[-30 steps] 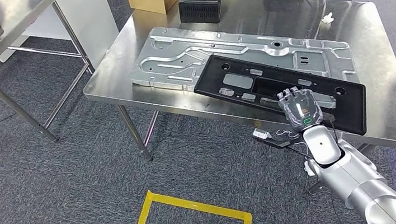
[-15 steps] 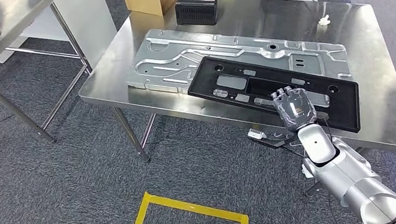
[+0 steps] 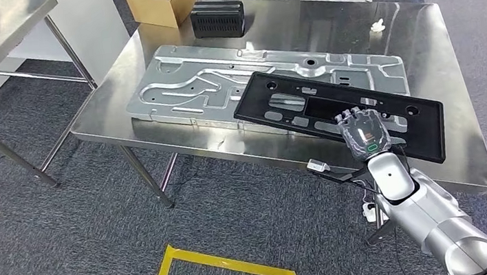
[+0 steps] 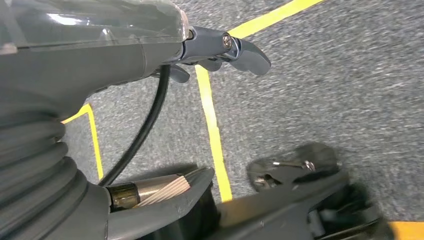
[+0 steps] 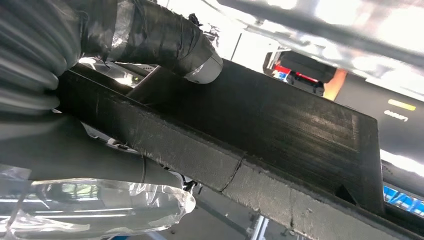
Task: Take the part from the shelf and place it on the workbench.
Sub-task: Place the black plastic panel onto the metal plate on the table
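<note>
The part is a long black plastic panel with several cut-outs. It lies slanted across the steel workbench, its far end over a large stamped silver plate. My right hand grips the panel's near long edge at the bench's front. Up close, the panel runs between a dark finger on one face and the plastic-covered palm on the other. My left hand hangs over the grey carpet with its fingers out and nothing in them.
A cardboard box and a black ribbed box stand at the bench's far edge, and a small white object lies at the far right. Another steel table stands at the left. Yellow tape marks the floor.
The whole picture has shifted, so the camera has moved. My right hand keeps its hold on the black panel, which stays over the bench and the silver plate.
</note>
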Tool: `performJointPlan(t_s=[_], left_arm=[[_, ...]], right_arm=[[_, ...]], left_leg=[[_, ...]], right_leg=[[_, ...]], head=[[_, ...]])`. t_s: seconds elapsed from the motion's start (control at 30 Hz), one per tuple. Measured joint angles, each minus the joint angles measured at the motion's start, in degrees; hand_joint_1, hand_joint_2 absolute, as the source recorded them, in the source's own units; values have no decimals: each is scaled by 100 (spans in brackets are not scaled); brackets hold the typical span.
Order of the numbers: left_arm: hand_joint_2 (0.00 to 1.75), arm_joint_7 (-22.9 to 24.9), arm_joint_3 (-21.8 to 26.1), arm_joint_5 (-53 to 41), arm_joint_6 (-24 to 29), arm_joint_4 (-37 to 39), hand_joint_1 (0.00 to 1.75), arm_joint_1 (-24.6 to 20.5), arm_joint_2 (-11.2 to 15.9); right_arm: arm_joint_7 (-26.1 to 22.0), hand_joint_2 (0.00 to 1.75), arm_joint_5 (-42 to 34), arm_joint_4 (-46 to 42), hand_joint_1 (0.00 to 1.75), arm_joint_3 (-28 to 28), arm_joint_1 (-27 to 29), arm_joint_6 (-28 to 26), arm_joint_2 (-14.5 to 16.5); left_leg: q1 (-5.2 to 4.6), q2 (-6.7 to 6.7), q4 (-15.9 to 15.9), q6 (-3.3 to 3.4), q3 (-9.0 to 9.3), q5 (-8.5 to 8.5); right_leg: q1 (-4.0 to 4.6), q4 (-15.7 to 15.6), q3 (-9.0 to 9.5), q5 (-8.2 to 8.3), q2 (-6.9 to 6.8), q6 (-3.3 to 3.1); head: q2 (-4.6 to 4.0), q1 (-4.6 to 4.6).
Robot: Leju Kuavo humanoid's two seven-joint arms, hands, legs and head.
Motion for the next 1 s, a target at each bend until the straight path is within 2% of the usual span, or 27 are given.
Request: performJointPlan(t_s=[0.03, 0.07, 0.1, 0.17, 0.23, 0.27, 0.33, 0.37, 0.4, 0.43, 0.5, 0.53, 0.57, 0.63, 0.73, 0.77, 0.8, 0.87, 0.9, 0.93, 0.97, 1.0], left_arm=[[175, 0, 0, 0, 2, 2, 0, 3, 7], [175, -1, 0, 0, 5, 3, 0, 3, 12], [175, -1, 0, -1, 9, 5, 0, 5, 15], [175, -5, -1, -2, 14, 5, 0, 13, 5], [175, -14, 1, -3, 14, 5, 0, 25, 0], [175, -20, 1, -3, 10, 5, 0, 24, -5], [175, -27, 0, -4, 1, 5, 0, 22, -21], [175, -28, -1, -3, -4, 5, 0, 27, -31], [175, -27, 0, -3, -4, 5, 0, 35, -38], [175, -27, 0, -3, -3, 5, 0, 44, -44], [175, -26, 0, -5, 0, 6, 0, 52, -52], [175, -26, 1, -7, 1, 6, 0, 47, -55], [175, -24, 2, -12, 1, 5, 0, 39, -58], [175, -14, 4, -33, -1, 6, 0, 29, -65], [175, 7, 3, -73, -5, 6, 0, 27, -69], [175, 12, 3, -84, -7, 5, 0, 21, -68], [175, 13, 2, -92, -8, 5, 0, 16, -68], [175, 14, 2, -101, -10, 6, 0, 12, -68], [175, 14, 2, -101, -11, 6, 0, 17, -68], [175, 15, 2, -101, -12, 6, 0, 25, -68], [175, 15, 2, -101, -12, 6, 0, 33, -68], [175, 15, 2, -102, -12, 6, 0, 39, -68]], right_arm=[[4, 175, 0, 3, 173, 5, -8, 7, 2], [9, 175, 0, 6, 173, 14, -15, 17, 4], [12, 175, 0, 10, 173, 24, -16, 30, 7], [11, 175, 0, 14, 173, 38, -10, 47, 9], [9, 175, -1, 16, 173, 39, -9, 57, 3], [9, 175, -1, 17, 173, 39, -17, 65, 1], [7, 175, -2, 23, 173, 48, -24, 91, -3], [5, 175, -2, 32, 173, 62, -20, 105, -3], [0, 175, -2, 44, 173, 81, -15, 118, -4], [-5, 175, -2, 54, 173, 104, -13, 126, -4], [-23, 175, -2, 63, 173, 141, -29, 136, -1], [-33, 175, -2, 64, 173, 163, -52, 146, 6], [-46, 175, -2, 64, 173, 195, -85, 162, 17], [-72, 175, -2, 63, 173, 284, -145, 202, 74], [-120, 175, -2, 53, 173, 431, -230, 271, 219], [-136, 175, -2, 49, 173, 490, -276, 300, 285], [-148, 175, -2, 45, 173, 553, -322, 330, 357], [-172, 175, -2, 45, 173, 664, -380, 374, 470], [-181, 175, -2, 45, 173, 710, -390, 387, 513], [-187, 175, -2, 45, 173, 745, -394, 396, 541], [-191, 175, -2, 45, 173, 773, -400, 401, 564], [-194, 175, -2, 44, 173, 792, -413, 403, 582]], left_leg=[[-41, -10, -334, 82, 136, 157], [-80, -17, -576, 137, 239, 226], [-109, -23, -708, 170, 296, 227], [-120, -19, -832, 156, 351, 206], [-75, -11, -963, 150, 451, 222], [-48, -5, -1017, 147, 509, 221], [-27, 0, -1051, 146, 597, 179], [-20, 0, -1046, 140, 632, 144], [-11, -2, -1037, 129, 671, 103], [1, -5, -1020, 112, 717, 56], [25, -7, -973, 62, 820, -57], [27, -6, -955, 31, 851, -108], [23, -6, -941, -4, 866, -146], [10, 1, -948, -72, 872, -181], [24, 17, -875, -179, 880, -278], [29, 18, -699, -207, 806, -371], [35, 16, -389, -226, 650, -506], [35, 15, 398, -248, 195, -770], [35, 16, 685, -252, -7, -803], [34, 16, 747, -245, -111, -702], [33, 16, 574, -230, -102, -485], [33, 16, 215, -208, 4, -199]], right_leg=[[23, 1, 22, -28, 8, 4], [16, -1, 26, -46, 15, 19], [0, -8, 20, -55, 21, 42], [-19, -49, 23, -58, 29, 105], [-12, 50, -10, -131, 6, 161], [-16, 261, -115, -231, -7, 189], [-65, 969, -522, -483, -28, 248], [-91, 1278, -734, -537, -32, 278], [-116, 1414, -871, -478, -38, 307], [-136, 1319, -894, -297, -47, 332], [-166, 617, -656, 218, -78, 362], [-162, 286, -510, 378, -96, 362], [-149, 56, -409, 445, -103, 343], [-107, -47, -362, 396, -99, 282], [-122, -93, -311, 347, -74, 155], [-134, -109, -277, 331, -66, 112], [-136, -118, -241, 309, -60, 74], [-119, -119, -175, 252, -54, 28], [-108, -118, -135, 220, -55, 19], [-98, -116, -89, 184, -55, 21], [-91, -113, -37, 145, -56, 28], [-87, -110, 19, 104, -56, 38]], head=[[0, 8], [0, 6], [0, 5], [0, -12], [0, -7], [0, -4], [0, 1], [0, 1], [0, 2], [0, 2], [0, 2], [0, 5], [0, 6], [0, 6], [0, -5], [0, -12], [0, -19], [0, -28], [0, -28], [0, -28], [0, -29], [0, -29]])
